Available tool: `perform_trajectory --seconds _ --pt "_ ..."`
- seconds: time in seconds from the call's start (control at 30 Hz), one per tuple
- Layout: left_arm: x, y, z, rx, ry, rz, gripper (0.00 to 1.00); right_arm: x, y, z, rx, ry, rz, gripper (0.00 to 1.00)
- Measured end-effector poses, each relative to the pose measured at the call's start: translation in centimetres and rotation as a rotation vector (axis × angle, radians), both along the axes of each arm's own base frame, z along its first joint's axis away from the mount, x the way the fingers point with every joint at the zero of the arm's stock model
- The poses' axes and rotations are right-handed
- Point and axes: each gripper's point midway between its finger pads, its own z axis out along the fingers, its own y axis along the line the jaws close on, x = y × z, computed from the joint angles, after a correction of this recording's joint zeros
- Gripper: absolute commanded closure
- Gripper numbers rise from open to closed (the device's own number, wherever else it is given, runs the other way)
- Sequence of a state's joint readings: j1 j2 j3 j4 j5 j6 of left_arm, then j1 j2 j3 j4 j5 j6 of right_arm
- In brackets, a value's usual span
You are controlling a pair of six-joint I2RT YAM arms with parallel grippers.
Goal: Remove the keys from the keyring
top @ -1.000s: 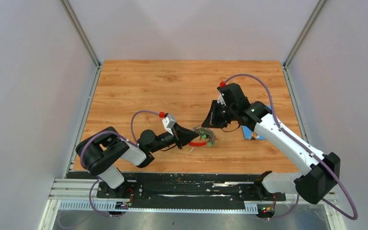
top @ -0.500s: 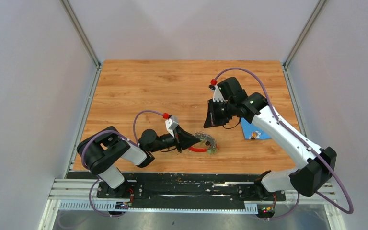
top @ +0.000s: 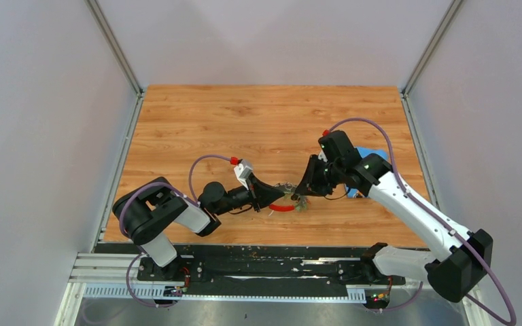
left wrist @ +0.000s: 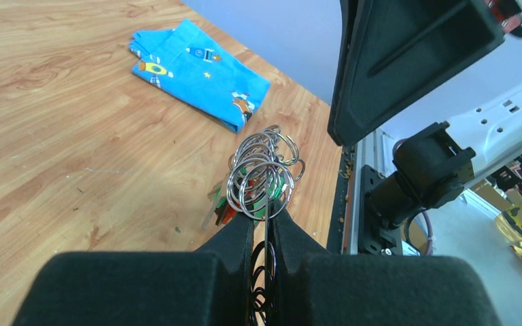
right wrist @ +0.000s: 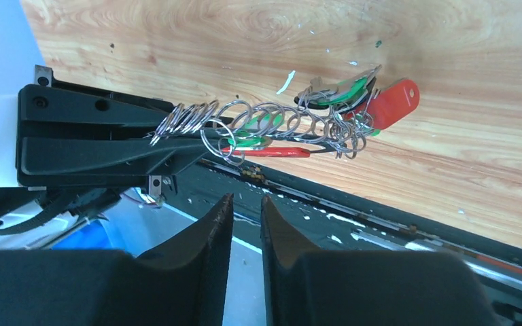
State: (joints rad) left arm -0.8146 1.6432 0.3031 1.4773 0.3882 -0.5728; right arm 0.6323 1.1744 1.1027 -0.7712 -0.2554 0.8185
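Evidently the left gripper is clamped on the keyring, low in mid-frame of the top view, so the keys trail toward the right gripper, its jaws slightly apart and empty, just beside.

The left gripper is pinching the keyring between its closed fingers, with the silvery loops fanning out just past the tips. The keys, green and red headed, are hanging beneath the loops, low over the table. A blue cloth is lying flat farther off, near the table's edge. The right arm is hanging above the table's edge, its black end filling the upper right.
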Motion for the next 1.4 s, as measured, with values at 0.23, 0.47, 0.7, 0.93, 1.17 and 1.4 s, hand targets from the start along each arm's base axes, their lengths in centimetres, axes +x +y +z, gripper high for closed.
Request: perform_trajectory --seconds 0.23,0.47,0.7,0.93,1.17,1.4 --pt "0.2 -0.1 0.2 -0.007 0.002 0.006 1.0 0.8 0.5 -0.9 0.102 -0.014 -0.137 0.7" --pt "0.2 -0.1 0.2 -0.008 0.003 0.006 1.0 2.0 1.3 -1.2 0.195 -0.035 -0.221 0.69" --pt "0.2 -0.1 0.2 -0.008 0.003 0.007 1.0 2.8 2.1 -0.8 0.259 -0.042 -0.258 0.75" --pt "0.3 0.0 0.2 -0.008 0.004 0.013 1.0 2.8 2.1 -1.2 0.271 -0.022 -0.282 0.82" --pt "0.4 -0.1 0.4 -0.013 0.0 0.015 1.0 2.9 2.2 -1.1 0.279 -0.017 -0.288 0.94" --pt "0.4 -0.1 0.2 -0.006 0.004 0.013 1.0 2.7 2.0 -1.2 0.263 -0.023 -0.277 0.99"
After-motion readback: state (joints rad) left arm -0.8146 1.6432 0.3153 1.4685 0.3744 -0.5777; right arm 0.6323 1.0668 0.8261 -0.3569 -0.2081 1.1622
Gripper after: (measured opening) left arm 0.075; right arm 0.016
